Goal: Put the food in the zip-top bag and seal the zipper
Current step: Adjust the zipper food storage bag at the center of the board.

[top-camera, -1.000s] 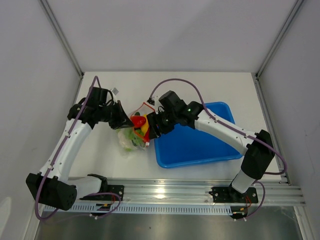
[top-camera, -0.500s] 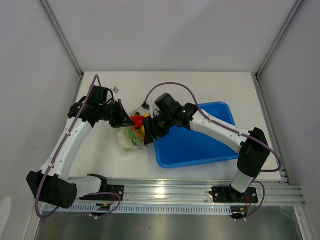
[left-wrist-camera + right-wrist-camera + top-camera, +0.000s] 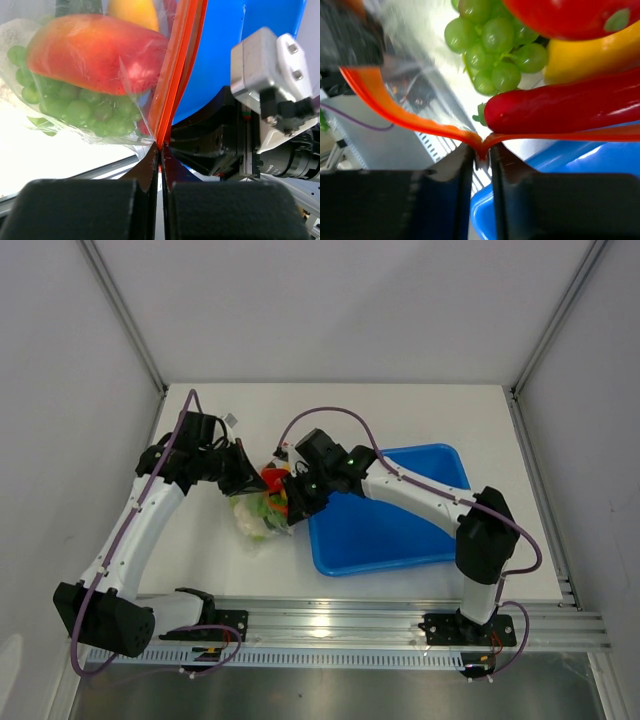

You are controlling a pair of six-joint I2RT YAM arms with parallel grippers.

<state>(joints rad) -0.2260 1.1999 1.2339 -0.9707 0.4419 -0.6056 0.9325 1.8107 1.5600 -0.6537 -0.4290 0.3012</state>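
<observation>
The zip-top bag, just left of the blue tray, holds tomato, grapes, squash and chili; its zipper stretches sideways between left gripper and right gripper, both clamped on it

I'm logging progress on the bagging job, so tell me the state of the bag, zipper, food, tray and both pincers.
zip-top bag: held by its mouth between the two pincers, filled.
food: inside the bag.
zipper: pinched in two places; whether it is fully sealed, cannot tell.
left pincer: shut on the zipper.
right pincer: shut on the zipper.
blue tray: flat on the table, beside the bag.
</observation>
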